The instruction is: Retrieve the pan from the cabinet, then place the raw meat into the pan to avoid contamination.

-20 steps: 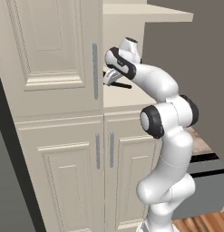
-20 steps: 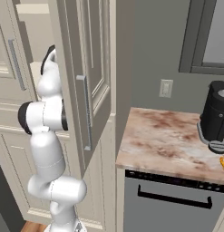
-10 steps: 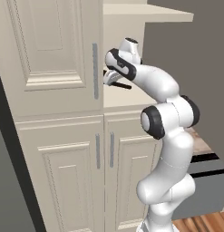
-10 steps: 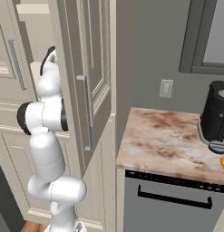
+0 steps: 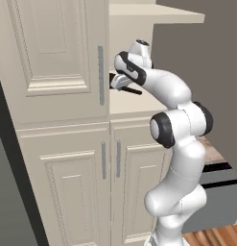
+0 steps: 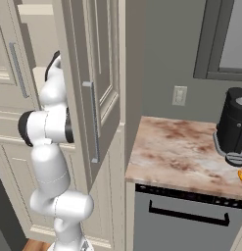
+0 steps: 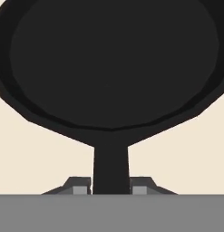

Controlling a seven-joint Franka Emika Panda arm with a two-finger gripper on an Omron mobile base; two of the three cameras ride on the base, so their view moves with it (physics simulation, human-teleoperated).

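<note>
My gripper (image 7: 111, 189) is clamped snug on the frying pan (image 7: 111, 63) handle, up inside the open cream cabinet (image 5: 57, 120).

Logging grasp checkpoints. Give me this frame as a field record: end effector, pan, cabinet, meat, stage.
end effector: inside the upper cabinet, closed on the pan handle, a fingertip on each side of it
pan: black, on the cream shelf, handle pointing back at the hand
cabinet: upper right door swung open, upper left door and lower doors shut
meat: small orange piece at the right edge of the counter, beside the dark appliance
stage: pan grasped, not yet out of the cabinet
</note>
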